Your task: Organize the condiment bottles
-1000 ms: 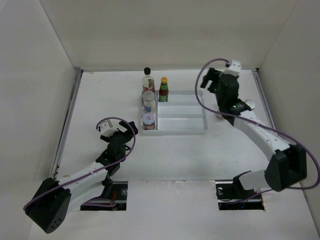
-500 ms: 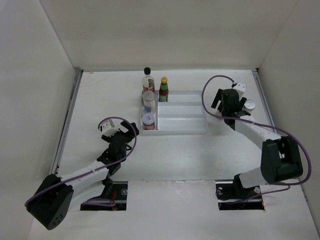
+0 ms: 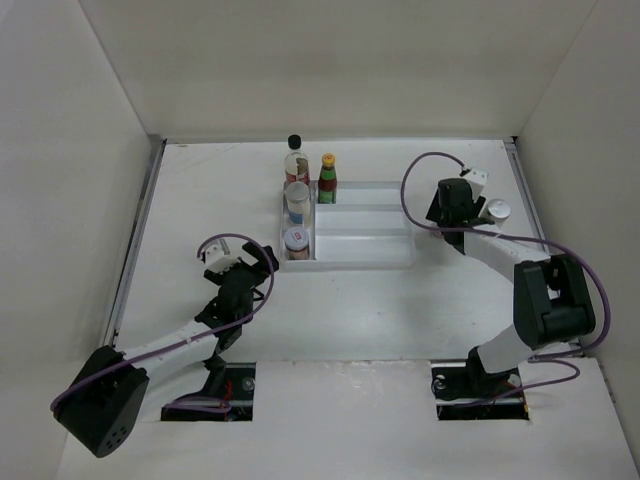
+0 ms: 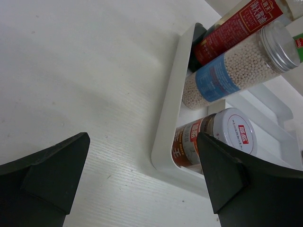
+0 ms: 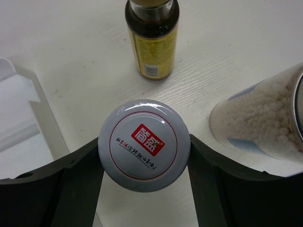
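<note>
In the top view a white divided tray [image 3: 395, 262] holds a black-capped red-labelled bottle [image 3: 294, 160], a blue-labelled shaker [image 3: 298, 203] and a white-lidded jar [image 3: 296, 243] in its left column. A green yellow-capped bottle [image 3: 327, 178] stands beside them. My right gripper [image 5: 144, 147] is shut on a white-lidded jar [image 5: 144, 142] just right of the tray. An amber bottle [image 5: 152, 35] and a granule shaker [image 5: 265, 118] stand close by. My left gripper [image 4: 142, 165] is open and empty, low by the tray's front left corner [image 4: 163, 151].
The tray's middle and right compartments [image 3: 365, 225] hold only the green bottle. A white lid [image 3: 497, 209] shows beside my right gripper [image 3: 450, 205]. Walls enclose the table at the back and on both sides. My left gripper [image 3: 255, 262] sits left of the tray.
My right arm has come down from above the tray's right end to the table right of the tray, and its fingers now sit against the white-lidded jar. The left arm has barely moved.
</note>
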